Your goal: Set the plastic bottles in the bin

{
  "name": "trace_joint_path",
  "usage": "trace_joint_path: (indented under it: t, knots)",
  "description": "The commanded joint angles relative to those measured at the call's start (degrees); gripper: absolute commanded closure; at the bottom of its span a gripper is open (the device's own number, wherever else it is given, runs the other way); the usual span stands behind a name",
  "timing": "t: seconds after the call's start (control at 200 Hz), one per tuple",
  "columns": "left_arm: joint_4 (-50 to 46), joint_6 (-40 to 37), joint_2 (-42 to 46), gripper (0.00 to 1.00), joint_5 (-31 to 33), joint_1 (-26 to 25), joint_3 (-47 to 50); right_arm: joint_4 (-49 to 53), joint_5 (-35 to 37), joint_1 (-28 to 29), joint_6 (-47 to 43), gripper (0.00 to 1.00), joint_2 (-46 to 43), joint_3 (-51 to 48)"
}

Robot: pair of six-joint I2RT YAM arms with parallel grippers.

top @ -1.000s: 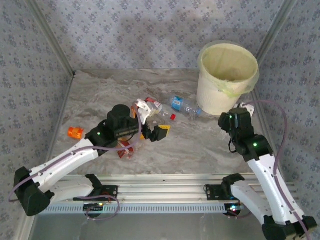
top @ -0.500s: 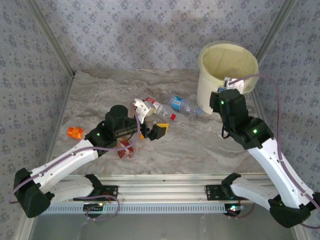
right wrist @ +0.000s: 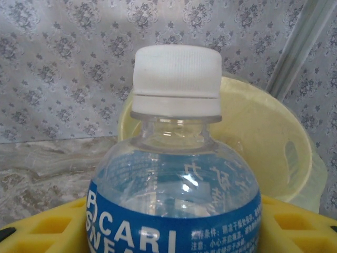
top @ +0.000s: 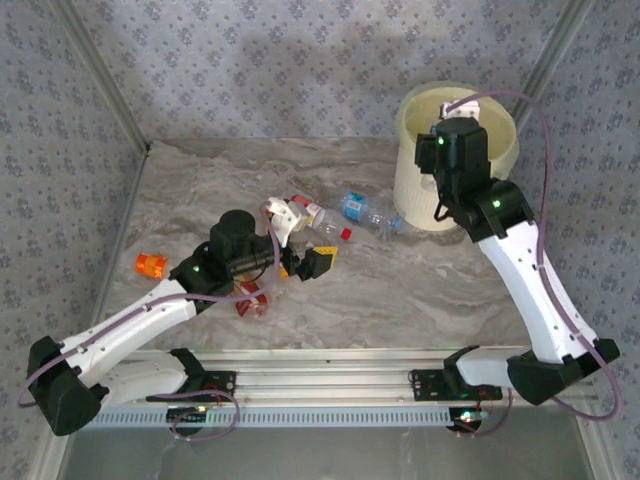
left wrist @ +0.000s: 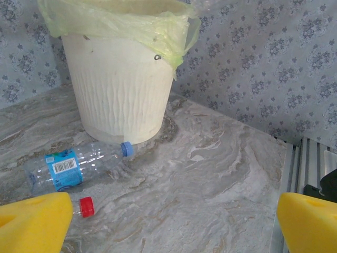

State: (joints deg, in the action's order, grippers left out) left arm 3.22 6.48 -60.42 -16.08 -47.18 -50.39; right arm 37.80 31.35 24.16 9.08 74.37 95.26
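- Far left of the table, an orange bottle (top: 151,265) is lying on its own, well apart from the other bottles and closest to the left arm.
- The left gripper (top: 300,245) is parked over the middle clutter. Its fingers (left wrist: 31,221) are spread wide apart and nothing is held between them.
- In its wrist view, a red-cap bottle (left wrist: 87,206) is seen just beside the left pad.
- A blue-label bottle (left wrist: 68,168) is lying flat, ahead and to the left of the gap. Its long axis runs crosswise to the fingers, and the cap end sits right at the foot of the bin (left wrist: 121,89). Whether they touch can't be told.
- These table bottles are probably best left to the left arm, since it's clearly the nearer one.
- Over on the right, the right gripper (top: 462,112) is raised above the bin, over the near side of the opening as seen from above.
- It's clamped on a white-cap bottle (right wrist: 176,158). The yellow pads are pressed on either side of the blue label, and the cap points away from the wrist.
- The bin's mouth is seen just past and below that cap, so the bottle's axis is aimed across the opening.
- The drop hinges on that: if the bottle is really over the mouth and not the rim, letting go should be enough. A little more reach inward would probably be safer.
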Motion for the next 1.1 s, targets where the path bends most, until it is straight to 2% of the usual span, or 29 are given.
trace_joint_path:
  t: [0.0, 0.19, 0.575, 0.765, 0.914, 1.094]
  knots:
    - [1.2, -1.5, 0.9, 0.0, -2.0, 0.3, -0.1, -0.7, -5.0, -4.2, -1.7, 0.4, 2.3, 4.0]
    - [0.9, -2.4, 1.0, 0.0, -2.0, 0.3, -0.3, -1.0, -11.6, -11.3, -0.8, 0.4, 8.3, 9.4]
    - [-0.7, -2.8, -0.9, 0.0, -1.3, 0.2, -1.1, 5.3, -22.2, -20.2, 1.4, 0.4, 25.8, 25.3]
    - [-0.9, -2.8, -1.7, 0.0, -2.0, 0.2, -1.5, 8.4, -26.8, -21.7, 4.0, 0.4, 32.9, 30.8]
    - [-1.2, -3.1, -1.6, 0.0, -1.7, 0.2, -1.6, 9.0, -31.3, -21.9, 6.0, 0.4, 36.1, 30.0]
    - [-1.4, -3.1, -1.8, 0.01, -1.9, 0.2, -1.7, 10.7, -32.2, -21.6, 6.7, 0.36, 38.1, 29.2]
